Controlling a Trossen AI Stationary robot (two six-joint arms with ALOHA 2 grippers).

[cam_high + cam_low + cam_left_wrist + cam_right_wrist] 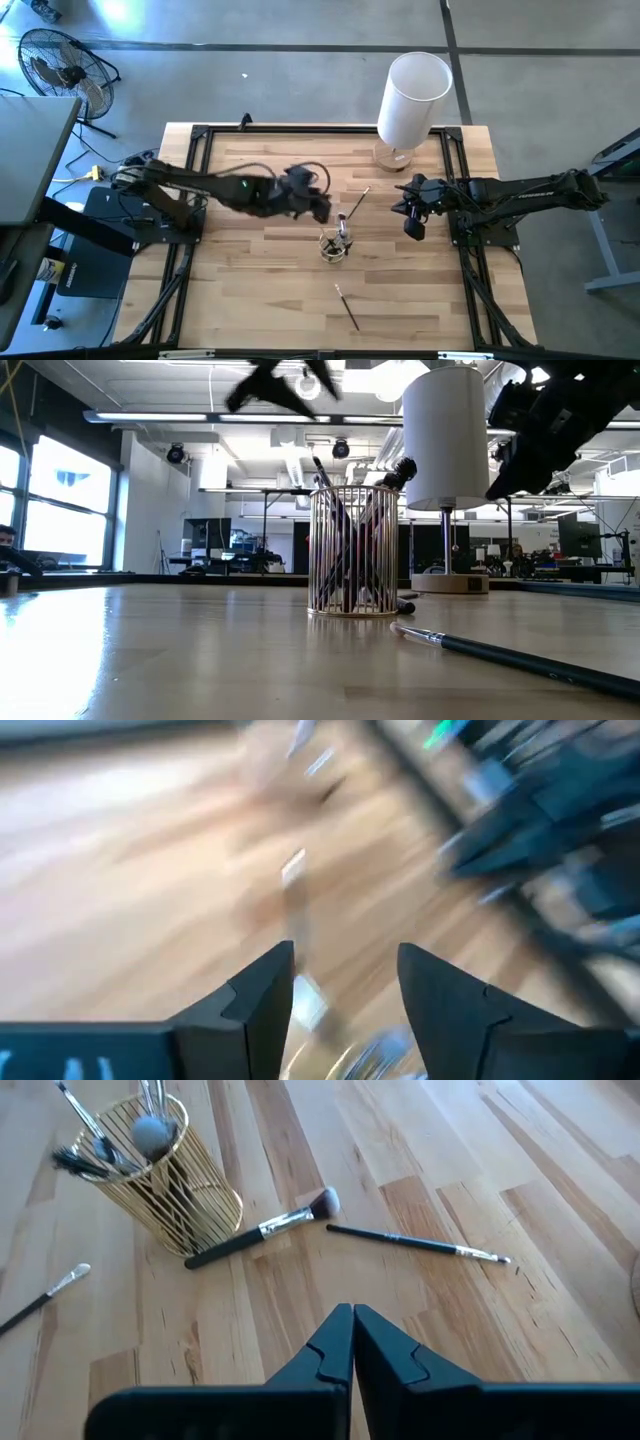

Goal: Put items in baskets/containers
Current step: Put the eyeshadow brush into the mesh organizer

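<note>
Two grippers, both empty, above the table (250, 300).
Left gripper (345, 985), fingers apart, hovers beside the wire cup (335, 246); right gripper (353, 1342), fingers pressed together, waits to the right of the cup.

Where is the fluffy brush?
The fluffy brush lies flat on the table, its handle end against the foot of the wire cup, beside a thin brush.

white cylinder lamp (412, 95) | floor fan (62, 68) | wooden table (250, 300)

One wire cup (170, 1180), three loose brushes (265, 1230) on the table (400, 1170), several more brushes inside the cup, one white cylinder (410, 95).
</note>
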